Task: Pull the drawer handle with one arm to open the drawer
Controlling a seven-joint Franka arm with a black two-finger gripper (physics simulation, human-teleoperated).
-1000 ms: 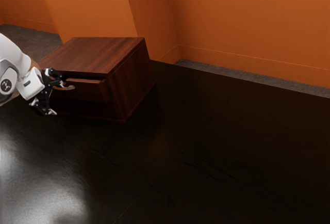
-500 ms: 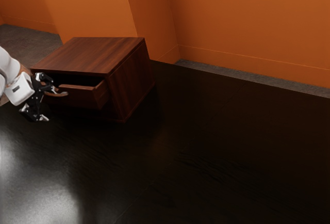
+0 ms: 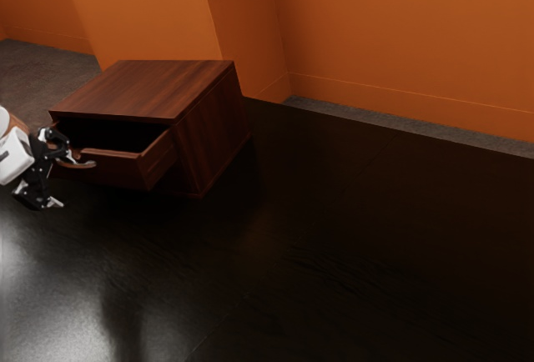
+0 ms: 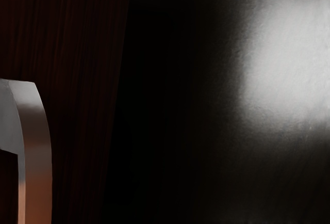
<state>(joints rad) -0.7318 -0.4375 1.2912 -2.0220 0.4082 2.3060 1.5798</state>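
Insp. note, drawer-pull op.

Cabinet (image 3: 150, 87): dark wood, standing on glossy tabletop (image 3: 334, 253) at the far side of the exterior view's left, close to the orange wall. Drawer (image 3: 125, 166) is partly out, front face proud of the carcass, with a dark gap showing behind it. Judged approx. part-way open, not at full travel.

Drawer handle (image 3: 82, 163): pale bar on the drawer front, pointing toward the exterior view's left. The wrist view has it as a bright bent bar (image 4: 32, 152) close to the camera, with wood grain of the drawer front behind.

Gripper (image 3: 60, 158): at the handle's near end, w/ fingers open, one hooked behind the bar as far as can be read. Arm comes in at the frame's left edge.

Risks from here:
- Contact is at the bar's end, not its mid-pt. An off-axis pull could skew the drawer and bind it in the runners.
- Slip off the smooth bar if the pull line drifts up or down.
- Arm looks near the limit of its retreat, so reach may run out before full opening.
- Cabinet looks unsecured. It may drag across the slick tabletop instead of the drawer sliding.
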